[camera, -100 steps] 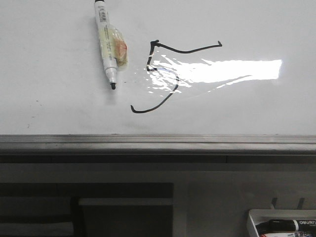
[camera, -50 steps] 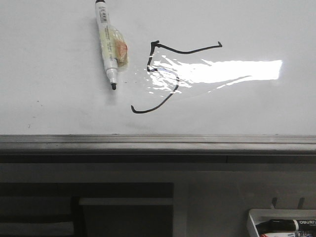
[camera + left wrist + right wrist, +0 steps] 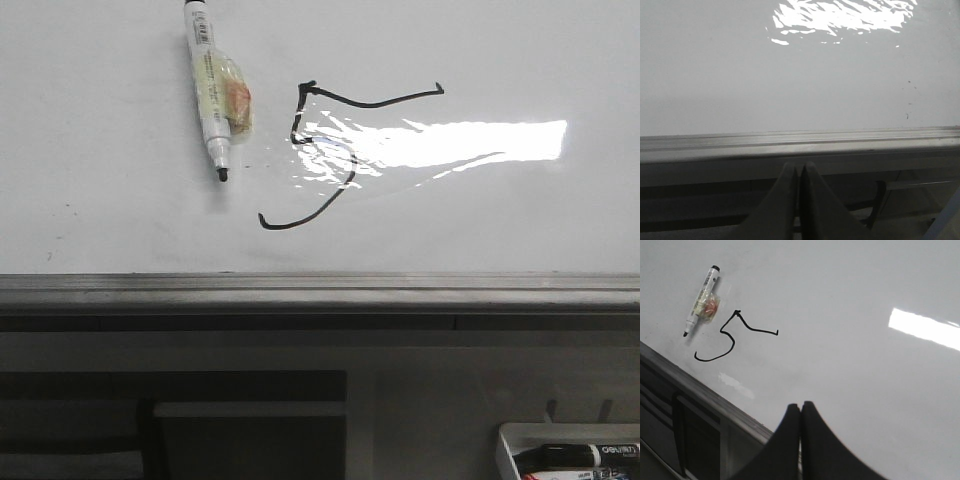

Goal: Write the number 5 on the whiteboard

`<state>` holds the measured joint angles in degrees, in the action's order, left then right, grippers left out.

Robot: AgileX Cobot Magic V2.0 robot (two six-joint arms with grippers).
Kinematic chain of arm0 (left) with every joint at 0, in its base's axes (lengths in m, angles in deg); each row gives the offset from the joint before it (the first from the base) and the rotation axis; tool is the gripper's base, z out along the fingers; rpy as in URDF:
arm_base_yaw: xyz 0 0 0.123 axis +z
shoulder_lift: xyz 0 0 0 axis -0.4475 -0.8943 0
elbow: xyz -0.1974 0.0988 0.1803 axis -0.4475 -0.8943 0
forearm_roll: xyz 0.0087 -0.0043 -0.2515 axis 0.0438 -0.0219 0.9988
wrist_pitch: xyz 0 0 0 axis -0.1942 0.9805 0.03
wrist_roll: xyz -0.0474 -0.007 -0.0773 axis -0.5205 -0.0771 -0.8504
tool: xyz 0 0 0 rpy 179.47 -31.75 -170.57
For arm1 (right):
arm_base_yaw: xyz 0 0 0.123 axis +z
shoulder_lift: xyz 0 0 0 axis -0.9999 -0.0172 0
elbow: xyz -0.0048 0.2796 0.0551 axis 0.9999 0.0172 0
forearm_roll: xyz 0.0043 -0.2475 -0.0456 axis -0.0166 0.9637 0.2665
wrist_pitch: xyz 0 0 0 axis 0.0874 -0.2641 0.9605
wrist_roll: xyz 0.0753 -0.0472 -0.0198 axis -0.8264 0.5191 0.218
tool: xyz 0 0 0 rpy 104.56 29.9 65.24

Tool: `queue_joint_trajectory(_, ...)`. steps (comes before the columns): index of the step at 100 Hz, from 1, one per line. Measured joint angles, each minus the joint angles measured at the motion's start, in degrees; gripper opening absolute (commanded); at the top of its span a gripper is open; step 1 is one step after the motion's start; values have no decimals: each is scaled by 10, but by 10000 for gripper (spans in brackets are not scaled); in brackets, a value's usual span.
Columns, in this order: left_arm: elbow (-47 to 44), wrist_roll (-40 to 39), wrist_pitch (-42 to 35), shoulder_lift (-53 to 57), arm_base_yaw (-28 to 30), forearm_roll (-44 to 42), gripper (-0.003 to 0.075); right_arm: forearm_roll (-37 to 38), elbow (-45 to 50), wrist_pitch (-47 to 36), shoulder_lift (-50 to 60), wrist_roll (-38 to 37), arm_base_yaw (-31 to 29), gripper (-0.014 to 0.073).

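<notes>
Though glare-crossed, thin black number 5 (image 3: 330,150)

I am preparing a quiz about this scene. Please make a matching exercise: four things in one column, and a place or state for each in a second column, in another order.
Things:
1. black hand-drawn number 5
2. white marker pen with black tip
3. small white tray of markers
4. right hand

Places or states:
A. shut, holding nothing
B. below the large glossy white whiteboard, at the right
C. lying on the whiteboard, left of the figure
D. partly crossed by the bright glare

Pairs: 1-D, 2-C, 3-B, 4-A
</notes>
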<state>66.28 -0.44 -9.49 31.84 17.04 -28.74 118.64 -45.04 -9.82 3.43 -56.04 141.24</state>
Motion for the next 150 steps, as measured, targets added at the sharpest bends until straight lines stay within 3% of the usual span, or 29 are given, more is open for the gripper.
queue_joint_trajectory(25, 0, 0, -1, 0, 0, 0, -20, 0, 4, 0, 0, 0, -3, -61)
queue_joint_trajectory(39, 0, 0, -1, 0, 0, 0, -20, 6, 26, 0, 0, 0, -39, -61)
queue_joint_trajectory(66, 0, 0, -1, 0, 0, 1, -20, 7, 127, -76, 7, -75, -239, -61)
queue_joint_trajectory(88, 0, -1, -1, 0, 0, 1, -20, -210, 217, -195, 7, -35, -408, -62)
queue_joint_trajectory(107, 0, -1, -1, 0, 0, 2, -20, -253, 286, -270, 7, 1, -511, -62)
queue_joint_trajectory(150, 0, -1, -1, 0, 0, 2, -20, -265, 286, -259, 7, 4, -526, -62)
